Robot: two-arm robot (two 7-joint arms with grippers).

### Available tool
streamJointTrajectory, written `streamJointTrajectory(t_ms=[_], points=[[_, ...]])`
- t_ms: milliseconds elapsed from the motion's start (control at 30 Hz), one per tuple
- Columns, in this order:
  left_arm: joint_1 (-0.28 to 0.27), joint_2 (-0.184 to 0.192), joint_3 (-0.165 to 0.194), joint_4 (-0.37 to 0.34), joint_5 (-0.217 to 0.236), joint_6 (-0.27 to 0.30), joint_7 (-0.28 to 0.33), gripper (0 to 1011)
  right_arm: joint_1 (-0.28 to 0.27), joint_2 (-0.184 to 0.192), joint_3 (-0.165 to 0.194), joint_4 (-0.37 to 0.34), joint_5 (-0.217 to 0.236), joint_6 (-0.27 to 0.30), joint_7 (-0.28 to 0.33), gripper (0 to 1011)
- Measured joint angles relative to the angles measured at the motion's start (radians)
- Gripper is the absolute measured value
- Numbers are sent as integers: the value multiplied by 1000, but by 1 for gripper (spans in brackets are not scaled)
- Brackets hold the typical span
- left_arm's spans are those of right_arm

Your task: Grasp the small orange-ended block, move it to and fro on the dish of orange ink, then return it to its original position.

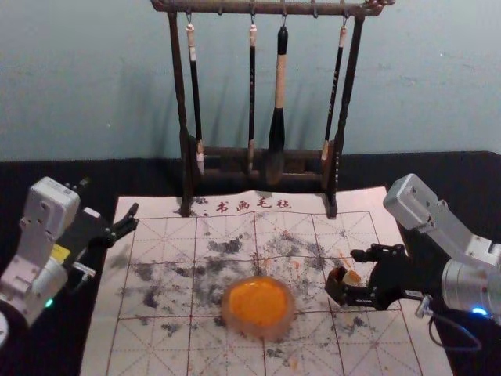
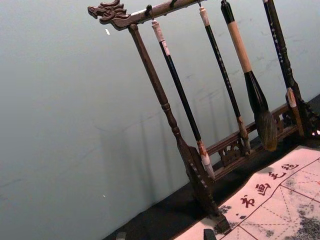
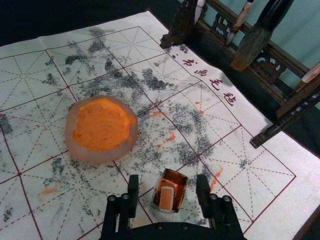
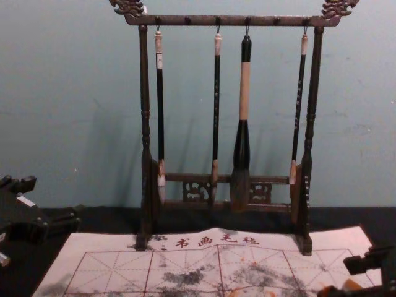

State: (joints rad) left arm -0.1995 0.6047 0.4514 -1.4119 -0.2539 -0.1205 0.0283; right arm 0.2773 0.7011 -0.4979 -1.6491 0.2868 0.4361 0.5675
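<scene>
Wall [image 1: 70,86]: pale blue-green, behind everything.
Table [image 1: 446,168]: black, running across beneath the mat.
Mat [image 1: 391,345]: white, ruled with red grid lines, blotched with grey-black and orange stains.
Brush rack [image 1: 219,7]: dark carved wood, upright at the far edge of the mat.
Right gripper [image 1: 349,276]: low over the right part of the mat, reaching in from the right; jaws spread wide on either side of the block, with a gap to it on both sides in the right wrist view, holding nothing.
Left gripper [image 1: 109,199]: parked at the left, by the mat's far left corner; jaws well parted, nothing between them.
Thick brush [image 1: 279,102]: hanging from the rack right of its middle, black and tan handle, dark bristles down.
Slim brushes [image 1: 196,102]: three, also hanging; two left of the thick one, one right of it.
Dish [image 1: 262,332]: round, translucent rim, on the mat, left of the right gripper.
Orange ink [image 1: 258,301]: spread over the dish's inside.
Block [image 3: 173,185]: dark brown with a pale-edged orange face, right of the dish and apart from it, between the right gripper's jaws, orange face towards the gripper's base.
Lettering [image 1: 254,205]: red characters along the mat's far edge.
</scene>
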Motion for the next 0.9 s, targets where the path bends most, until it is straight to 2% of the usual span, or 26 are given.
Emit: streamJointTrajectory(t_ms=[400,667,800,900], points=[[0,0,0,0,0,0,0,1001,0,0,0,0,0,0,0,1000],[0,0,0,0,0,0,0,1001,0,0,0,0,0,-1,-1,1000],[0,0,0,0,0,0,0,1002,-20,-13,21,-13,0,-33,-39,1000],[0,0,0,0,0,0,0,1001,-51,-35,56,-24,-1,-94,-95,1000]])
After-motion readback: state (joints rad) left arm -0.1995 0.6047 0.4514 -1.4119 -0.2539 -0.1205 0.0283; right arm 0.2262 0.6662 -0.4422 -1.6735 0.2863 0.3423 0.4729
